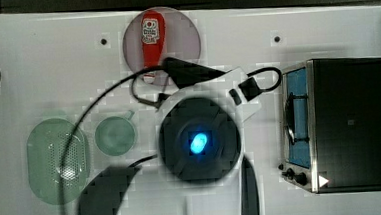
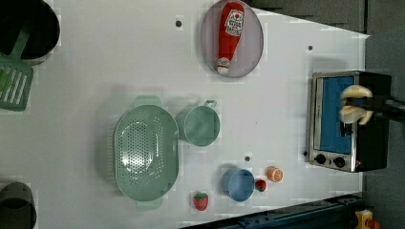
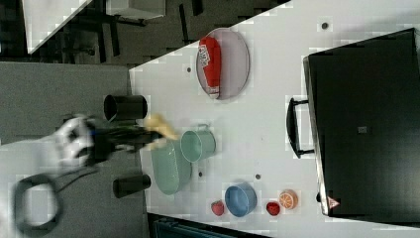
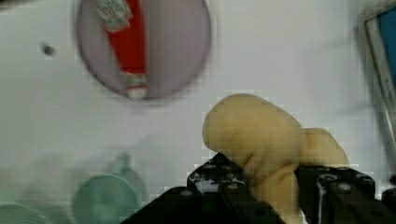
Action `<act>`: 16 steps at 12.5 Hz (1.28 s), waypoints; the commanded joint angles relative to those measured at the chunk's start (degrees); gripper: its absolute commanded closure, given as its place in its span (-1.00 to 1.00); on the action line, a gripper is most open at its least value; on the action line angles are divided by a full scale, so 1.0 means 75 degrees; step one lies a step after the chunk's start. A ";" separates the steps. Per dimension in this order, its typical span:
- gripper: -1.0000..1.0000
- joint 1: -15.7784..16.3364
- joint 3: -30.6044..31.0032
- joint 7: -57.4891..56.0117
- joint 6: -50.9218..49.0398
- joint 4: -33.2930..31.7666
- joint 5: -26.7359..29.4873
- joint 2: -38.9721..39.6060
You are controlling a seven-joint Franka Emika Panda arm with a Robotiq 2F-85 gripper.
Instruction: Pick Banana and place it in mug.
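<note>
Banana (image 4: 261, 140) is being gripped between the closed gripper (image 4: 268, 186) fingers, held above the table (image 4: 280, 56), apart from the mug (image 4: 105, 203).

On the white counter (image 2: 95, 71) we see the pale green mug (image 2: 201, 125) just beside the oval strainer (image 2: 145, 151) — touching or nearly so. Well apart, at the left view's right, the gripper (image 2: 356, 104) hangs before the toaster oven (image 2: 347, 121), jaws closed on the banana (image 2: 356, 91) — pale lobes showing either side of them.
</note>
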 commanded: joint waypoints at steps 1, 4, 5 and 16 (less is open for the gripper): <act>0.37 0.0414 0.1212 0.1987 -0.0731 -0.0472 0.0963 0.0316; 0.37 0.0453 0.2341 0.4380 -0.0393 -0.0476 0.1029 0.0816; 0.37 0.0454 0.2542 0.4782 -0.0173 -0.0483 0.1016 0.1010; -0.32 0.0476 0.2897 0.5691 0.3417 -0.2139 0.0662 0.2651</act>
